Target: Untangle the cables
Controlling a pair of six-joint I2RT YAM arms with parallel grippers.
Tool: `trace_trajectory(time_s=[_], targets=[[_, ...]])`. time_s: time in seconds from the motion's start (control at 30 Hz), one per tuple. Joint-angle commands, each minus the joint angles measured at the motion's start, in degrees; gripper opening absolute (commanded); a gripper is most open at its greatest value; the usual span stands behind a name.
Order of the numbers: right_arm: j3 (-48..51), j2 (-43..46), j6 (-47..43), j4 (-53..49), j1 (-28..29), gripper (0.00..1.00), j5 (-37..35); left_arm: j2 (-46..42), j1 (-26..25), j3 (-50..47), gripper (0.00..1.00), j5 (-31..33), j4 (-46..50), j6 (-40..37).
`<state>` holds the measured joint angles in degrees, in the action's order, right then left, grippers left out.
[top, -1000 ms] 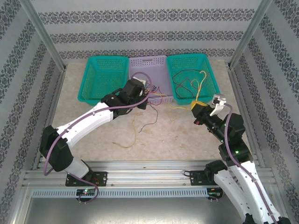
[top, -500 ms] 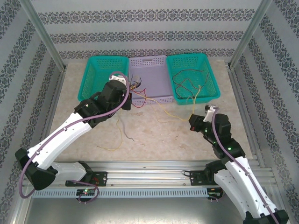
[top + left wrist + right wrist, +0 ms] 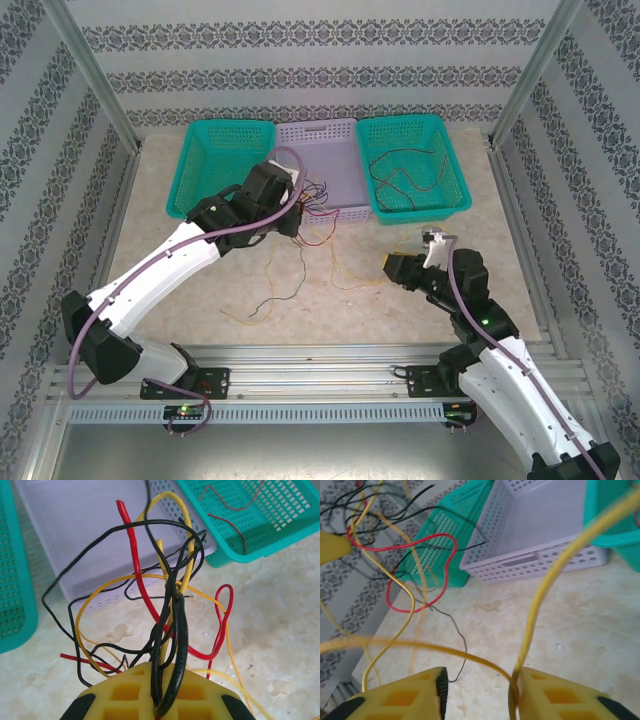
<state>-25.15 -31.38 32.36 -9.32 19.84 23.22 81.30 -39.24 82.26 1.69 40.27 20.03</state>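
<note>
Since a second ago the right gripper [image 3: 480, 695] has backed off the right teal basket [image 3: 425, 213] and its jaws have parted, one yellow strand [image 3: 545, 580] loose between them. Meanwhile the left gripper [image 3: 165, 700] is clamped on the cables [image 3: 180, 625], bunch hanging by the purple basket [image 3: 335, 150], strands trailing right over the marbled table [image 3: 380, 320], so left's nearer the knot.

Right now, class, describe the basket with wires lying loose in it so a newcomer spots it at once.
Along the far side of the table stands a row of three baskets. Take the right-hand teal basket, next to the lilac basket. Unlike the left-hand teal basket, it has thin dark wires lying inside.
</note>
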Motion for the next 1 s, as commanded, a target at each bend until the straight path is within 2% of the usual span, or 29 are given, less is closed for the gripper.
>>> trace_trajectory(time_s=[0.0,0.4,0.5,0.57,0.67,0.87,0.97], targets=[[-2.33,-1.66,-1.81,4.3,2.32,0.44,3.3,0.44,0.48,0.7,0.0,-2.66,-0.43,-2.02],[-10.41,-12.83,-6.46,9.05,8.81,0.6,-1.04,-1.05,0.48,-4.16,0.0,-7.32,-5.81,-3.6],[-14.17,-17.05,-7.39,6.55,10.17,0.61,-1.46,-1.42,0.48,-4.81,0.0,-8.04,-6.45,-3.68],[-15.72,-18.59,-6.84,4.94,10.54,0.66,-3.73,-2.68,0.48,-6.18,0.0,-7.64,-7.66,-3.46],[-16.61,-19.65,-7.92,4.73,10.79,0.68,-4.35,-3.46,0.48,-6.98,0.0,-6.97,-8.43,-3.83],[-22.95,-21.42,-16.1,-4.74,13.21,0.65,-12.83,-3.39,0.57,-6.9,0.0,-4.5,-8.19,-3.95],[-20.16,-16.44,-14.83,-0.1,13.2,0.72,-17.33,-4.38,0.74,-7.7,0.0,-1.8,-8.56,-4.25]])
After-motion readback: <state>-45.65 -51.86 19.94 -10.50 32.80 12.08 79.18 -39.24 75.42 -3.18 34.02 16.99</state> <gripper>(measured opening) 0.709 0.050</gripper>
